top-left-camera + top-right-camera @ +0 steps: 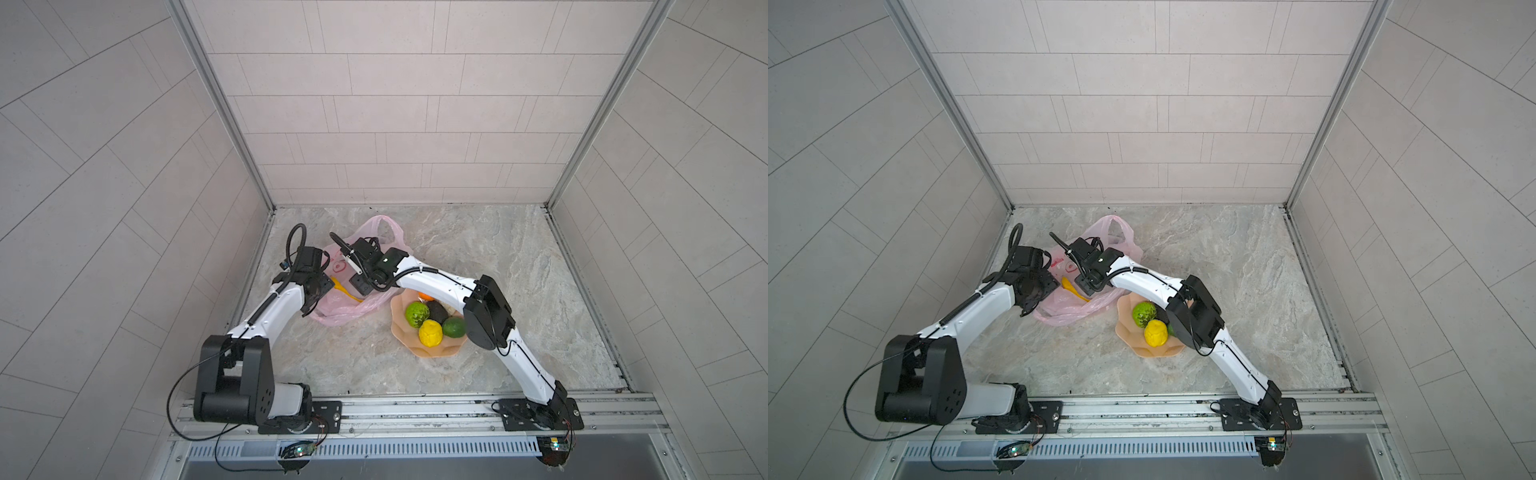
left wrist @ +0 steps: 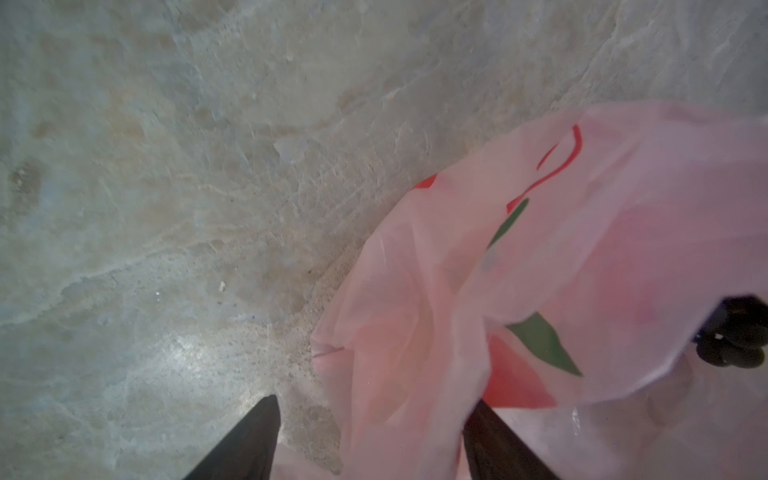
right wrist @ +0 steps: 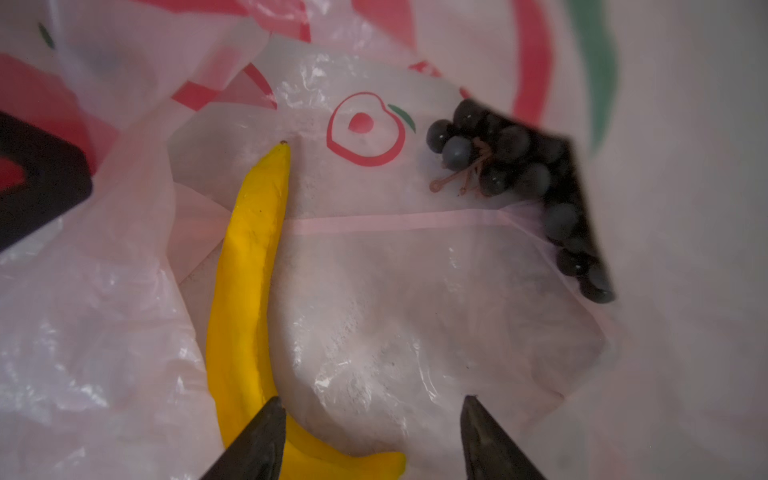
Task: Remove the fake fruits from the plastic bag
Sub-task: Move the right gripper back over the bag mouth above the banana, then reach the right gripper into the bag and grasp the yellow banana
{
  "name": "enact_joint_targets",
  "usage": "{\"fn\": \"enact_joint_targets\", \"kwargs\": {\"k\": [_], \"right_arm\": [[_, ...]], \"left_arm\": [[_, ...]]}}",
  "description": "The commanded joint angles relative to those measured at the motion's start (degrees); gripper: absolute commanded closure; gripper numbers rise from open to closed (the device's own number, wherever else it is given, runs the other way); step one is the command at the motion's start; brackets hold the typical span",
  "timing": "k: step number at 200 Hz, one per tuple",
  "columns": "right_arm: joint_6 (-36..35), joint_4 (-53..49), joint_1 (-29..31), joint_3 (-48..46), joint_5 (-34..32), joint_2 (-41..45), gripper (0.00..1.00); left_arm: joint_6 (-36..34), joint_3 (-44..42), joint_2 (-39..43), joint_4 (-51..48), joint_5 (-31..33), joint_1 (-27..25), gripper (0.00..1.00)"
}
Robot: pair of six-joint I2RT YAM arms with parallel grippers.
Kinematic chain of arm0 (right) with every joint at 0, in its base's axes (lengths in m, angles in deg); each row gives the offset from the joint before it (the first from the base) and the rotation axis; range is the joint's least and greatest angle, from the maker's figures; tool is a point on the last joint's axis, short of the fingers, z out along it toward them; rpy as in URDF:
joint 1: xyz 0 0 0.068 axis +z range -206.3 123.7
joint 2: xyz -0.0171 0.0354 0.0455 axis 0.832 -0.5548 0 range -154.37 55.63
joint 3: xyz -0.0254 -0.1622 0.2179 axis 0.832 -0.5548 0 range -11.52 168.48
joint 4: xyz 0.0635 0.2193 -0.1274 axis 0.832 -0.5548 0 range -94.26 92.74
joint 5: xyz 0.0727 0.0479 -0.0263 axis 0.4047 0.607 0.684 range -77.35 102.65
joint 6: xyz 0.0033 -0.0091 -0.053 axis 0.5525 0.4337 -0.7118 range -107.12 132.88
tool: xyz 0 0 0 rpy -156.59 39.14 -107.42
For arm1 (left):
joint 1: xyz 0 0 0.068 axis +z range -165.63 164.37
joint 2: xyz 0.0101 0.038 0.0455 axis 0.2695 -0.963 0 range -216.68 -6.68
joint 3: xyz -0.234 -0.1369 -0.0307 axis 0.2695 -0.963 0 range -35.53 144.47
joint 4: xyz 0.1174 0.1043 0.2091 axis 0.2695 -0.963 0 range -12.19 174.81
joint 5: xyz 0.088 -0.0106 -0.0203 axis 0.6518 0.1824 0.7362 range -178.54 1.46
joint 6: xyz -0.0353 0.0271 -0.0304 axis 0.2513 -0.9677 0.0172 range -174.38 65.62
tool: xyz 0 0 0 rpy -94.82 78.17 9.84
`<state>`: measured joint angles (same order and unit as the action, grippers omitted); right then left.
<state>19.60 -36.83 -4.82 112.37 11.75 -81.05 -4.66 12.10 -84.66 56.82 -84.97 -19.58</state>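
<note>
My right hand [image 3: 372, 411] spread inside the pink plastic bag [image 1: 349, 309] on the tabletop's [image 1: 478, 257] left, banana [image 3: 245, 270] and grape bunch [image 3: 511, 162] lying within, my left hand [image 2: 374, 415] spread at its left edge, other fruits [image 1: 430, 332] in the peach dish [image 1: 432, 352] just right.

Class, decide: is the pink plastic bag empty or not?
Not empty: the right wrist view shows a banana and grape bunch inside the bag.

Arms [image 1: 282, 307] bent inward — jaws apart.
</note>
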Motion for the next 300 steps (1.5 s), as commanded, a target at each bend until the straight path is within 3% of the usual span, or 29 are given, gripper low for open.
{"fn": "enact_joint_targets", "kwargs": {"k": [1, 50, 113, 127, 146, 198, 244, 300], "right_arm": [[-2.8, -2.2, 0.7, 1.5, 3.4, -1.3, 0.33], [-5.0, -0.4, 3.9, -0.6, 6.7, -1.1, 0.27], [-4.6, -3.0, 4.4, 3.9, 4.5, -5.6, 0.29], [-4.6, -3.7, 4.5, 5.0, 4.2, -6.6, 0.30], [-4.4, -4.0, 4.5, 5.6, 4.5, -6.9, 0.32], [-2.5, -3.2, 3.3, 5.8, 7.5, -4.9, 0.33], [1.2, 0.6, 0.5, 5.5, 16.8, -4.6, 0.34], [2.8, -1.2, -0.1, 11.0, 11.9, -9.1, 0.37]], "left_arm": [[1.0, -1.5, 1.6, -0.9, -2.9, -0.2, 0.20], [0.6, -5.1, 1.0, 5.1, -7.2, 0.0, 0.18], [-0.7, -6.9, 0.2, 7.7, -7.9, 0.3, 0.25], [-0.8, -7.2, -0.6, 8.6, -8.3, 0.3, 0.28], [-1.2, -7.4, -1.6, 8.6, -8.5, 0.4, 0.41], [-1.7, -8.8, -1.8, 9.2, -7.5, 1.3, 0.50], [-1.9, -9.7, -3.4, 10.9, -9.1, 2.7, 0.51], [-2.2, -10.2, -3.2, 11.5, -9.1, 3.2, 0.51]]}}
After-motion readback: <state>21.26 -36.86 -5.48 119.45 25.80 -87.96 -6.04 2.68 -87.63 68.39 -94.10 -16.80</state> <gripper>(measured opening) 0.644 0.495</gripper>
